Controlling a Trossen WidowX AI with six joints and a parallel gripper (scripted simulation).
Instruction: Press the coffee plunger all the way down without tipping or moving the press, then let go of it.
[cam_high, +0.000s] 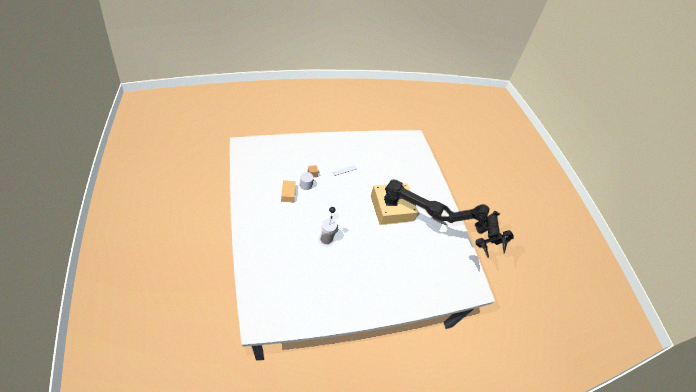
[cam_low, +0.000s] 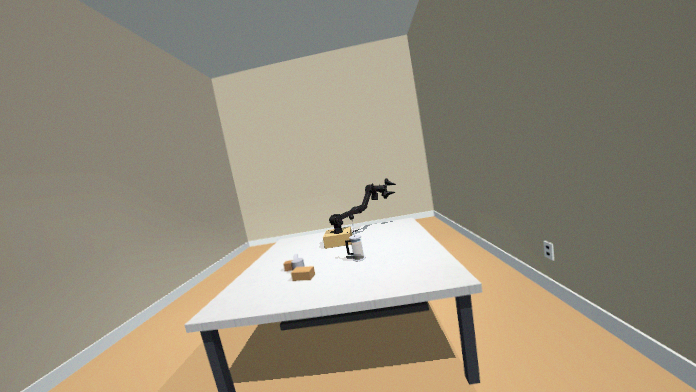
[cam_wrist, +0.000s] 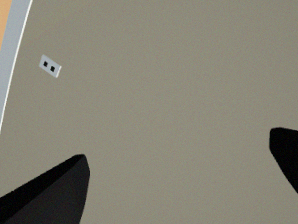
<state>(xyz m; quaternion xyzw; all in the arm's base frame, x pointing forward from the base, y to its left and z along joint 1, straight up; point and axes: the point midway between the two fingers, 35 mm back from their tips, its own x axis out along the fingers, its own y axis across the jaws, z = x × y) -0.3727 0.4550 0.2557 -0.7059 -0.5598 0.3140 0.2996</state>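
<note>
The coffee press (cam_high: 328, 233) (cam_low: 357, 247) stands upright on the white table, left of the arm's base in the top view. Its plunger knob (cam_high: 332, 210) (cam_low: 351, 217) is a small black ball, raised well above the lid on a thin rod. A black handle (cam_low: 348, 247) shows on the press's side in the exterior view. My gripper (cam_high: 496, 254) (cam_low: 394, 188) (cam_wrist: 179, 151) is open and empty. It hangs in the air by the table's right edge in the top view, far from the press. The wrist view shows the two fingers, a wall and an outlet.
An orange block (cam_high: 288, 191) (cam_low: 302, 273), a grey cylinder (cam_high: 306, 181) (cam_low: 298, 263) and a smaller orange cube (cam_high: 313, 171) (cam_low: 288, 266) stand beyond the press in the top view. A thin pale strip (cam_high: 344, 170) lies near them. The arm's yellow base box (cam_high: 395, 216) (cam_low: 336, 240) is on the table.
</note>
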